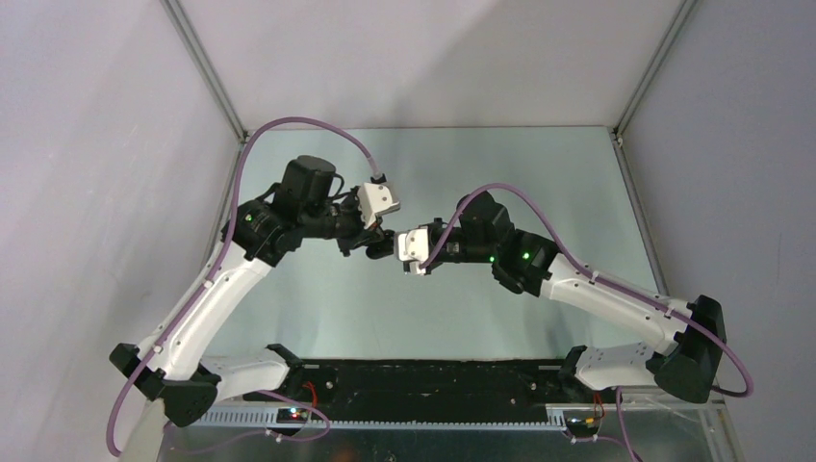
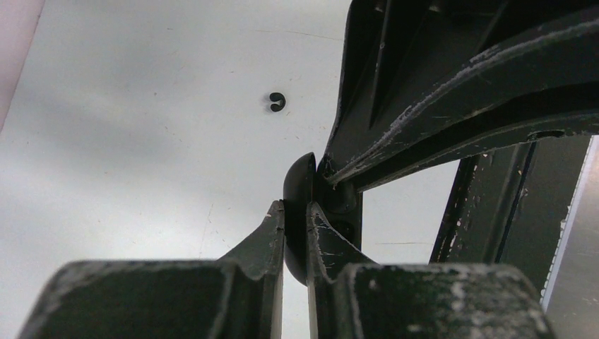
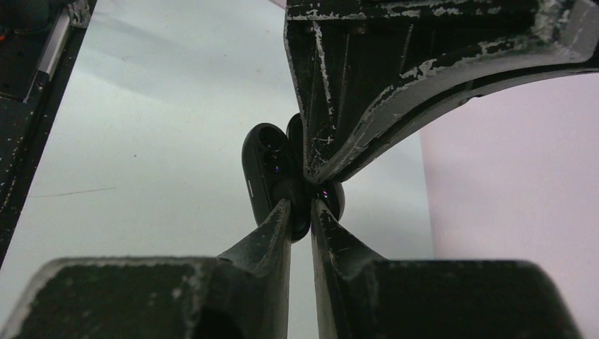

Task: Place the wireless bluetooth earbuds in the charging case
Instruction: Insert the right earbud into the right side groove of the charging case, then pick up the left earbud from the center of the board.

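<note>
Blocked mid-frame in top view: left gripper [image 1: 383,241] and right gripper [image 1: 401,252] tip to tip, jaws of the left pinching the charging case [image 3: 267,169], those of the right at an earbud, no gap between. Open surface [image 1: 433,318] below centre, upper centre, far right. Hemmed by walls [image 1: 87,192] left, right, back. Small black clip [image 2: 277,102] loose on surface, upper centre of left wrist view.

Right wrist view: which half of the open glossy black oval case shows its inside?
The case half at picture left: dark recesses face the camera; the other half shows only an edge.
</note>
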Robot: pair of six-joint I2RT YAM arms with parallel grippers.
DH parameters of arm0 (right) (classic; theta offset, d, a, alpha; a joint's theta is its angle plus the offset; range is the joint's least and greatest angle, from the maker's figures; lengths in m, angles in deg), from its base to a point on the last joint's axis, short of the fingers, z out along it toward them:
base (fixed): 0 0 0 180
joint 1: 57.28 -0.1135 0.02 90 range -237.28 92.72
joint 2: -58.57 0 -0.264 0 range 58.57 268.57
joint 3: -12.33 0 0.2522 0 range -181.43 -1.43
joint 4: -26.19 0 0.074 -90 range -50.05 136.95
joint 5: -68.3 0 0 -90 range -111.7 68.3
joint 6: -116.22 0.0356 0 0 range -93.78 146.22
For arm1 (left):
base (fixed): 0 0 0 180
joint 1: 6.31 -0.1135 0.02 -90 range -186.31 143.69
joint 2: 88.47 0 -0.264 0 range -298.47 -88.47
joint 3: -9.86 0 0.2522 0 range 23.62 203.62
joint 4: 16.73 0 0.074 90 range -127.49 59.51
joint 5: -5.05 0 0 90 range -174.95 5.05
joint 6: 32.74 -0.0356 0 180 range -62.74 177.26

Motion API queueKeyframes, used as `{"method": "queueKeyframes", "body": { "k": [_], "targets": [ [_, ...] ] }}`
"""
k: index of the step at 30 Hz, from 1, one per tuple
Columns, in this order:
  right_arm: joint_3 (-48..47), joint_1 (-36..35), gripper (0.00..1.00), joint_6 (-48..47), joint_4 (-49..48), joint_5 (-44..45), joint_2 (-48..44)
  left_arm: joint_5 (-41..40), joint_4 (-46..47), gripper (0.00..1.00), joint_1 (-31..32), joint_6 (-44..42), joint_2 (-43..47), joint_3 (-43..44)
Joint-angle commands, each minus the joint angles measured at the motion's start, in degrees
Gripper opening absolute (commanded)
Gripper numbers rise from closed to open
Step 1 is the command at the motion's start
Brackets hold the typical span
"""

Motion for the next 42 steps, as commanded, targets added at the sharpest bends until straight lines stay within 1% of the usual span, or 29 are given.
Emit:
{"method": "queueKeyframes", "body": {
  "k": [1, 6, 13, 15, 19, 23, 25, 27, 29, 31, 32, 33, 35, 38, 42],
  "targets": [
    [-2.07, -0.50, 0.21, 0.83, -2.08, 2.40, 0.13, 2.08, 1.84, 0.00, 0.38, -0.99, 2.46, -0.07],
    [-3.37, -0.59, 0.32, 2.03, -0.95, 2.73, 0.40, 1.76, 1.85, 0.00, 0.47, -1.57, 2.73, -0.52],
    [-4.75, -0.25, 0.36, 5.39, 0.00, 2.17, -0.27, 1.43, 1.86, 0.00, 0.38, -1.72, 2.77, -0.73],
    [-5.36, 0.59, 0.39, 7.24, 1.14, -0.02, -1.13, 1.21, 1.89, 0.00, 0.43, -1.75, 2.86, -0.82],
    [-5.84, 3.41, 0.47, 12.46, 3.11, -5.31, -4.23, 0.57, 1.88, 0.00, 0.44, -2.09, 2.97, -1.31],
    [-5.72, 6.98, 0.49, 17.37, 6.18, -8.40, -6.84, -0.21, 1.85, 0.00, 0.42, -2.32, 3.19, -1.97],
    [-4.98, 9.49, 0.49, 18.42, 8.35, -10.21, -7.26, -0.62, 1.87, 0.00, 0.39, -2.31, 3.26, -2.01],
    [-3.34, 12.85, 0.48, 16.85, 10.46, -12.13, -7.38, -1.45, 1.85, 0.00, 0.43, -2.23, 3.48, -1.93],
    [-2.24, 16.08, 0.47, 13.16, 13.39, -14.46, -6.82, -2.75, 1.79, 0.00, 0.36, -2.04, 3.88, -1.76],
    [-2.04, 18.62, 0.45, 6.08, 17.44, -15.60, -4.99, -4.52, 1.83, 0.00, 0.29, -2.31, 4.74, -2.13],
    [-2.01, 19.76, 0.44, 4.48, 20.05, -15.64, -3.27, -5.75, 1.83, 0.00, 0.27, -2.76, 5.56, -2.57],
    [-1.99, 20.11, 0.43, 1.56, 21.25, -15.33, -2.38, -6.26, 1.84, 0.00, 0.18, -2.93, 5.88, -2.89],
    [-2.00, 20.36, 0.39, -1.42, 24.04, -13.70, 1.97, -7.76, 1.84, 0.00, -0.27, -2.62, 7.14, -3.99],
    [-2.03, 20.10, 0.31, -4.72, 25.38, -12.94, 6.25, -7.75, 1.85, 0.00, -1.88, -0.08, 7.97, -4.81],
    [-2.01, 19.53, 0.22, -13.16, 27.04, -12.85, 11.28, -7.89, 1.84, 0.00, -3.23, 1.56, 9.14, -6.22]
  ]
}}
